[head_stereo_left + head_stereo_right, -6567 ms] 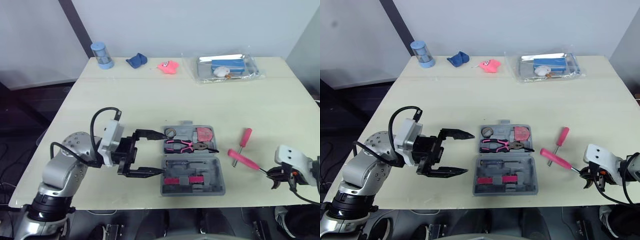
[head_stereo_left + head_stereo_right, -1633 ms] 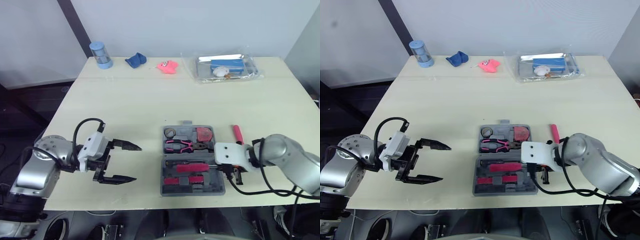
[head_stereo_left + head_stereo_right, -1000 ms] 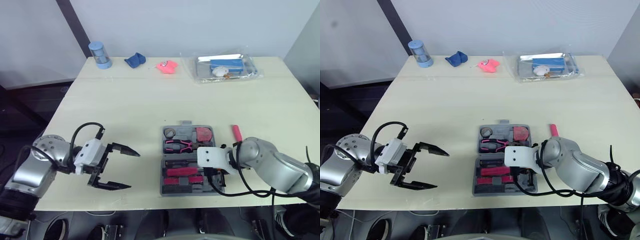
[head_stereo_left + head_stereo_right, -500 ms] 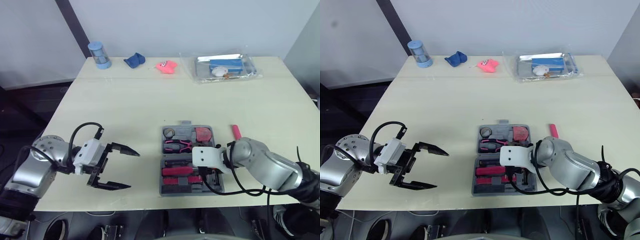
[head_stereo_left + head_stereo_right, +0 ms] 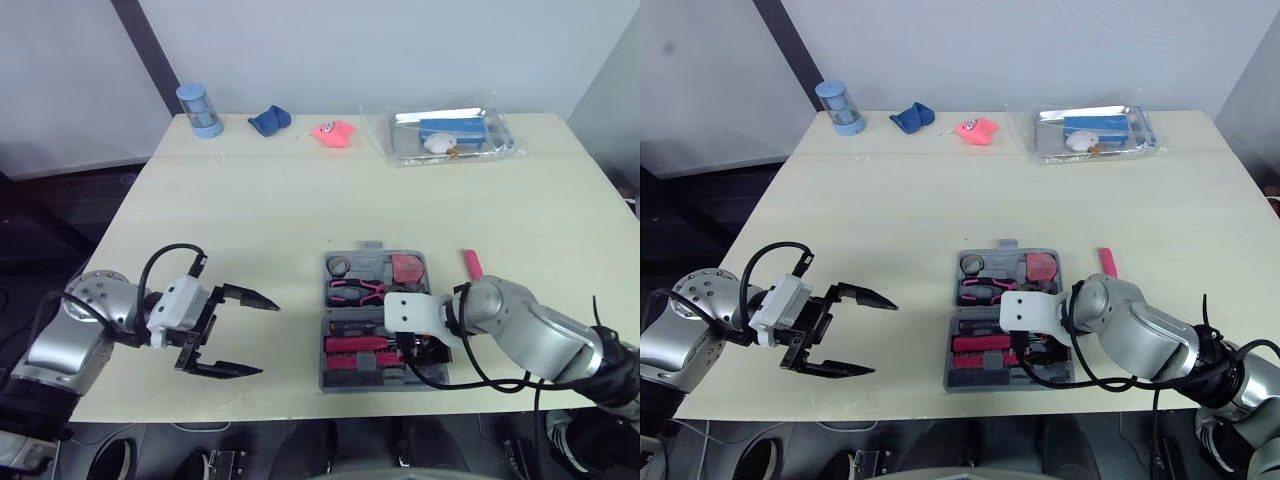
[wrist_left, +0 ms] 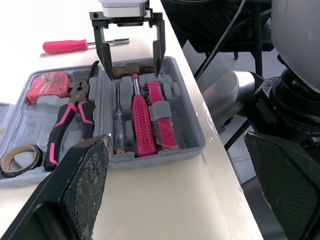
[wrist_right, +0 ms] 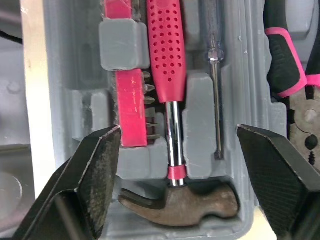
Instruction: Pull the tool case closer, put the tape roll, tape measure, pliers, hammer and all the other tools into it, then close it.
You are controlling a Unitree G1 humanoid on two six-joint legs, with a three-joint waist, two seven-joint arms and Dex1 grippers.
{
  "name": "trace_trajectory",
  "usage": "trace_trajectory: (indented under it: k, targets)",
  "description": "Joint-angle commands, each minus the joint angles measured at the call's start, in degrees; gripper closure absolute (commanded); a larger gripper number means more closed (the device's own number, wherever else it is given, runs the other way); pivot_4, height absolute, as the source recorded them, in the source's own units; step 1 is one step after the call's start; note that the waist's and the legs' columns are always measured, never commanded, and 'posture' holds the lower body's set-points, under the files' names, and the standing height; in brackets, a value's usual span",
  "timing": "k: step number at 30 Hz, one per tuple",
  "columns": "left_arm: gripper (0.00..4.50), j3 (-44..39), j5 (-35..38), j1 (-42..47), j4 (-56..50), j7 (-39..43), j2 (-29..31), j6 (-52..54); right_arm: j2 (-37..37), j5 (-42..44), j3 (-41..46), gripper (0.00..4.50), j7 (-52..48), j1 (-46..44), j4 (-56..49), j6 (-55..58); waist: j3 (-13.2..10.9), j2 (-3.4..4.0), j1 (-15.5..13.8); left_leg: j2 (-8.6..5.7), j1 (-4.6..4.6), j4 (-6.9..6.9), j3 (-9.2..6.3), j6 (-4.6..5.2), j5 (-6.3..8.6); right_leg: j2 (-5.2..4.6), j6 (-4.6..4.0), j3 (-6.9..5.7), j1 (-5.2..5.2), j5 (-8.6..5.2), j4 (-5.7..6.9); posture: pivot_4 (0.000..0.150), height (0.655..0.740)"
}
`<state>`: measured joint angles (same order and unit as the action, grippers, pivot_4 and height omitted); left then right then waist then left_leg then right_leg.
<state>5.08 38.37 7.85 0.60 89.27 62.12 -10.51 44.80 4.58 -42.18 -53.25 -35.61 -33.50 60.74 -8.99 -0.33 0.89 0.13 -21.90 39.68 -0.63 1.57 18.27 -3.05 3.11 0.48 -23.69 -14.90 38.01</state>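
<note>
The hammer is seen lying in its slot in the open tool case. The right gripper is held released, spread over the hammer's head. The left gripper is held open over the surface, left of the case.

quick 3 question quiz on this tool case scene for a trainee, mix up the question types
1. True or false: the hammer lies inside the tool case.
2. Which tool lies on the table, outside the case? A) pliers B) pink-handled screwdriver C) tape roll
3. Fill in: the right gripper hangs over the hammer's head with its fingers ____.

Key: 1 true; 2 B; 3 open
</note>
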Motion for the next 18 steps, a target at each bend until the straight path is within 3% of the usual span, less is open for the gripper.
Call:
trace_trajectory:
  k: [1, 4, 7, 10, 12, 18]
  targets:
    - [0.00, -0.8, 0.5, 0.2, -0.6, 3.2, -0.2, -0.3, -3.5, 4.0, 10.1, 0.89, 2.3, 5.5, -0.4, -8.2, 0.0, -0.01, 0.0, 0.00, 0.00, 0.00, -0.01, 0.00, 0.00, 0.00, 0.00, -0.01, 0.01, 0.00, -0.01, 0.150, 0.7400]
    - [0.00, -0.9, 0.5, 0.3, -0.5, 3.2, -0.5, -0.2, -6.5, 5.8, 14.6, 0.89, 3.4, 9.5, 1.9, -14.1, 0.1, -0.11, -0.1, 0.01, 0.01, -0.01, -0.03, 0.00, 0.00, 0.02, 0.00, -0.03, 0.02, 0.00, -0.01, 0.150, 0.7400]
    - [0.00, -0.9, 0.4, 0.3, -0.7, 3.2, -0.8, -0.1, -8.3, 6.5, 15.6, 2.12, 2.0, 13.8, 5.7, -22.3, 0.1, -0.11, 0.0, 0.01, 0.02, -0.01, 0.01, 0.00, 0.00, 0.02, 0.00, 0.01, 0.02, 0.00, 0.01, 0.150, 0.7400]
    - [0.00, -0.9, 0.5, 0.4, -0.7, 3.2, -0.8, 0.0, -9.7, 6.2, 15.3, 3.63, 1.1, 15.6, 9.1, -27.9, 0.1, -0.11, 0.0, 0.01, 0.03, -0.01, 0.03, 0.00, 0.00, 0.02, 0.00, 0.02, 0.02, 0.00, 0.01, 0.150, 0.7400]
    - [0.00, -0.9, 0.4, 0.4, -0.6, 3.2, -0.8, 0.1, -10.0, 5.3, 14.8, 4.35, 0.4, 16.2, 11.1, -31.3, 0.1, -0.12, 0.0, 0.00, 0.04, -0.01, 0.03, 0.00, 0.00, 0.03, 0.00, 0.02, 0.01, 0.00, 0.03, 0.150, 0.7400]
    - [0.00, -0.8, 0.1, 0.7, -0.8, 3.2, -0.7, 0.3, -10.0, 1.9, 13.0, 4.35, -1.3, 16.9, 17.1, -38.0, 0.1, -0.11, 0.0, 0.00, 0.04, -0.01, 0.03, 0.00, 0.00, 0.04, 0.00, 0.02, 0.02, 0.00, 0.02, 0.150, 0.7400]
